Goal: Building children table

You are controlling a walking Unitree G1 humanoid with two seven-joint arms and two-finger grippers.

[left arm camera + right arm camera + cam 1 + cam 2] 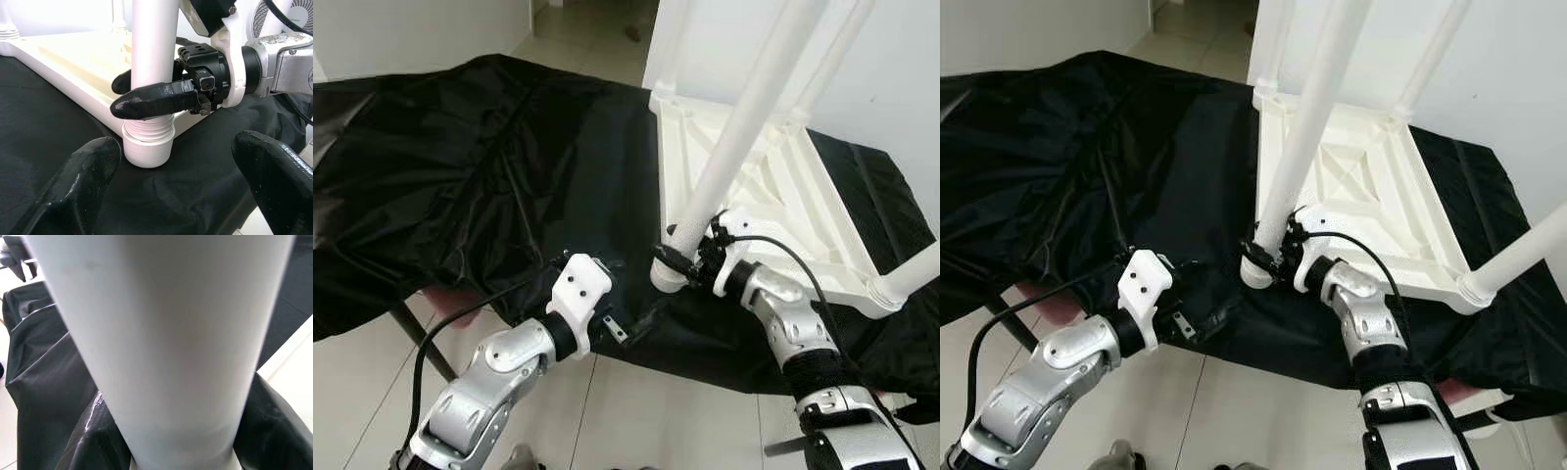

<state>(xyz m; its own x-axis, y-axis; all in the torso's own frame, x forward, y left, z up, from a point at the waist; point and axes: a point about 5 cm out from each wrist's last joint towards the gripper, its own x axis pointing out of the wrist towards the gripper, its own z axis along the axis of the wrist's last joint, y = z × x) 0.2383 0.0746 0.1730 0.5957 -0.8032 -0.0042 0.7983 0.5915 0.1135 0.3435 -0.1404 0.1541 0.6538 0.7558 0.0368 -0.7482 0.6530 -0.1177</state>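
A white plastic children's table lies upside down on a black cloth, with its legs standing up. My right gripper is shut on the nearest leg, just above the threaded socket at the table's front-left corner. One of its fingers wraps across the front of the leg, and the leg is right up against the right wrist camera. My left gripper is open, low over the cloth's front edge. It points at the same socket from a short distance and holds nothing.
Other legs rise at the far corners and one at the front right. The cloth-covered surface ends just before my arms, with tiled floor below. A white wall stands behind the table. A fan is at the side.
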